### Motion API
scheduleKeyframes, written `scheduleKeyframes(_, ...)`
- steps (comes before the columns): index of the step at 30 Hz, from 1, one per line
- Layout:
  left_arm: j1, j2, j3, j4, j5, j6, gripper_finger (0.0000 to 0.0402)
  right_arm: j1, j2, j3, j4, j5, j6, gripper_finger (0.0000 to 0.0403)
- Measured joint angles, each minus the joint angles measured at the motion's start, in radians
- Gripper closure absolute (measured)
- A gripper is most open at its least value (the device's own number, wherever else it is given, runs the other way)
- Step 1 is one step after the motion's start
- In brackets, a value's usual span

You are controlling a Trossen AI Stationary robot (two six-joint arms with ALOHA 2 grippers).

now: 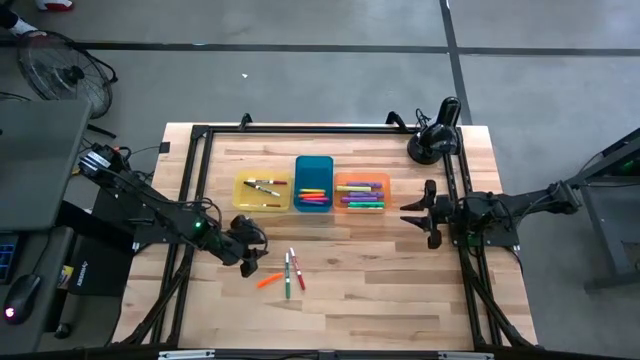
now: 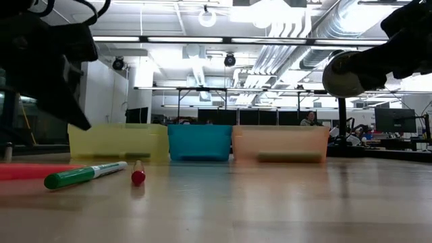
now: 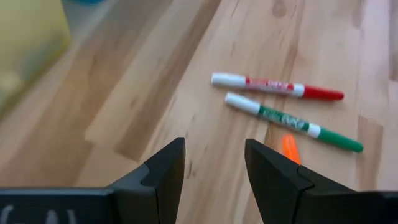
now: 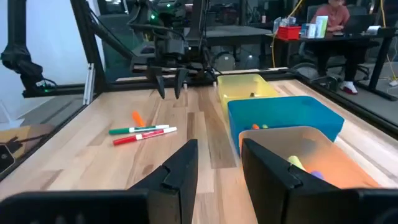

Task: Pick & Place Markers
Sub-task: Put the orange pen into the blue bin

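Note:
Three markers lie loose on the wooden table near its front left: a red one [image 1: 297,268] [image 3: 277,86], a green one [image 1: 287,275] [image 3: 292,121] and an orange one [image 1: 268,281] [image 3: 290,148]. More markers lie in the yellow tray [image 1: 240,190], the blue tray [image 1: 313,165] and the orange tray [image 1: 361,178]. My left gripper [image 1: 256,262] [image 3: 214,162] hangs open, slanting down, just left of the loose markers, with bare wood between its fingers. My right gripper [image 1: 408,214] [image 4: 219,162] stands open and level, right of the orange tray, holding nothing.
The three trays stand side by side at the table's middle. A black frame rail [image 1: 197,180] runs along the table's left side, and another runs along the right. A black camera stand [image 1: 435,140] sits at the far right corner. Bare wood [image 1: 380,290] spreads along the near edge.

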Motion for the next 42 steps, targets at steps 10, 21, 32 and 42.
scheduleKeyframes(10, 0.000, 0.000, 0.017, -0.043, 0.108, -0.064, 0.0236, 0.001, 0.005, 0.000, -0.002, -0.054, 0.137, 0.0290)
scheduleKeyframes(21, 0.000, 0.036, 0.152, -0.235, 0.132, -0.070, 0.0236, 0.001, 0.005, -0.001, -0.004, -0.073, -0.145, 0.0290)
scheduleKeyframes(32, 0.000, 0.169, 0.222, -0.234, 0.211, -0.080, 0.0236, 0.001, 0.005, -0.004, 0.015, -0.075, -0.090, 0.0290)
scheduleKeyframes(42, 0.000, 0.323, 0.376, -0.346, 0.253, -0.090, 0.0236, 0.001, 0.005, -0.004, 0.018, -0.076, -0.089, 0.0290)
